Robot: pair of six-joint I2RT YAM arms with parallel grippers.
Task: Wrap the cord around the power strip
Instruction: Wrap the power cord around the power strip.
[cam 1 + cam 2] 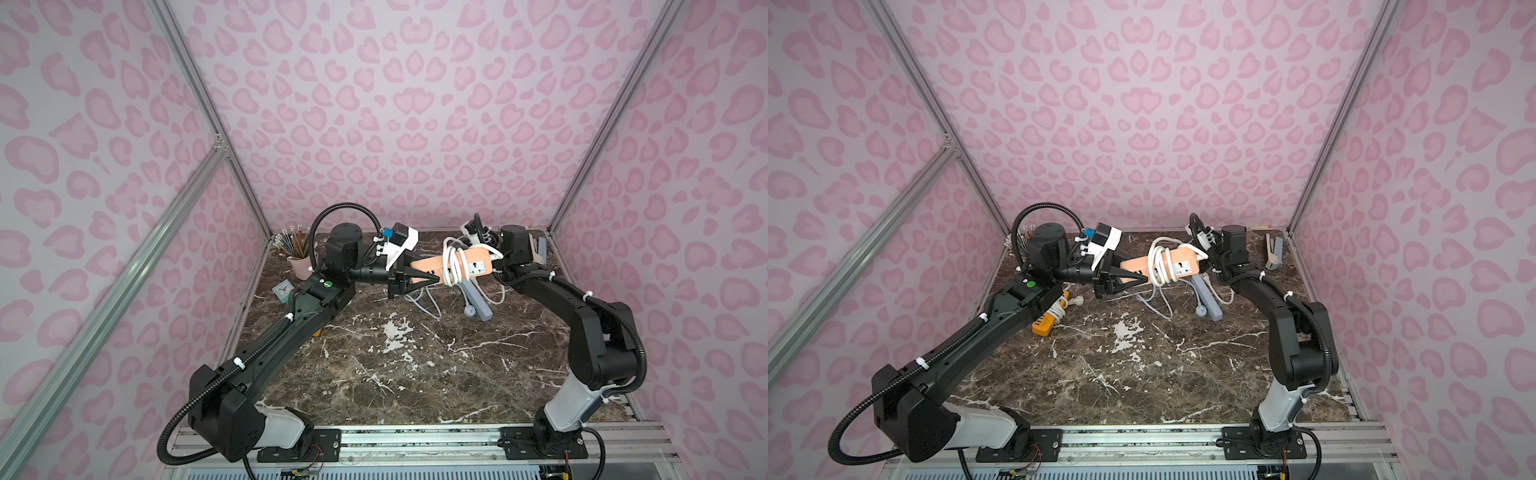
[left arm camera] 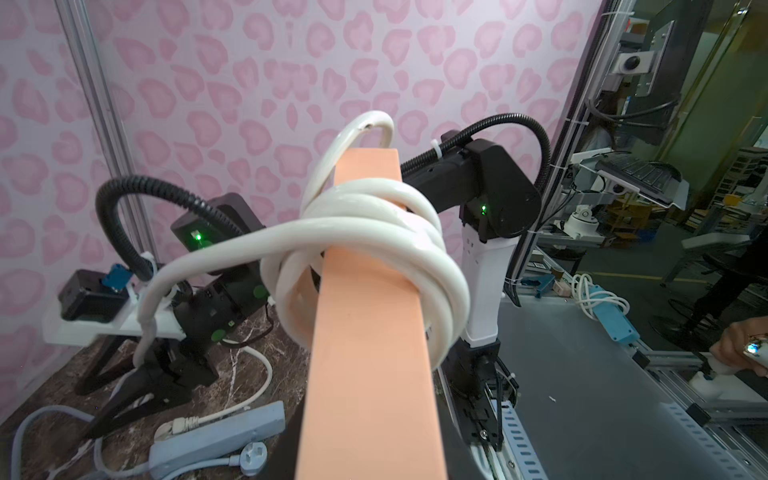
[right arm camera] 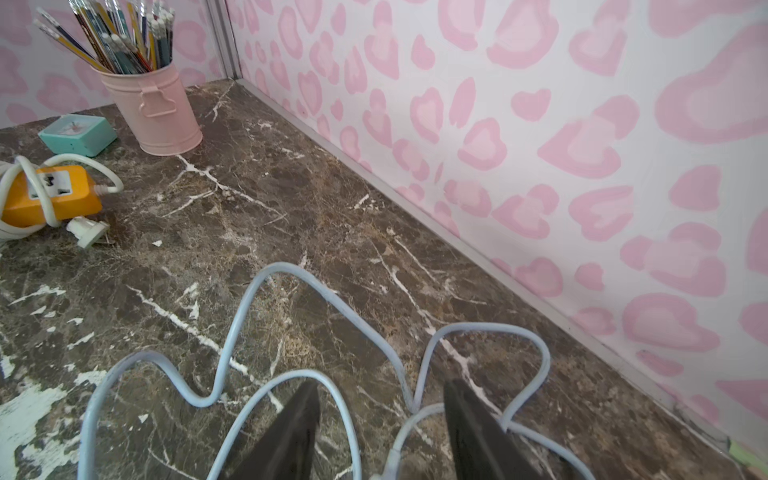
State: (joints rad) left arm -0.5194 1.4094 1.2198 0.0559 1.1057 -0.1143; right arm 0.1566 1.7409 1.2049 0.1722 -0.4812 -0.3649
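A peach power strip [image 1: 428, 264] [image 1: 1136, 264] [image 2: 365, 332] is held level above the table's back. My left gripper [image 1: 432, 276] [image 1: 1144, 279] is shut on its left end. The white cord [image 1: 451, 262] [image 1: 1158, 262] [image 2: 374, 224] lies in several coils round the strip's middle. One stretch runs off the coils toward my right gripper [image 2: 85, 413] [image 3: 382, 415]. That gripper points left and slightly down behind the strip. It is open with nothing between its fingers. The strip hides it in both top views.
A blue-grey power strip [image 1: 478, 301] [image 2: 216, 436] lies under the peach one, its pale cord [image 3: 232, 345] looped on the marble. An orange strip [image 1: 1046, 322] [image 3: 54, 195], a teal clock [image 1: 283, 290] and a pink pencil cup [image 1: 300, 266] stand back left. A stapler [image 1: 1274, 253] sits back right.
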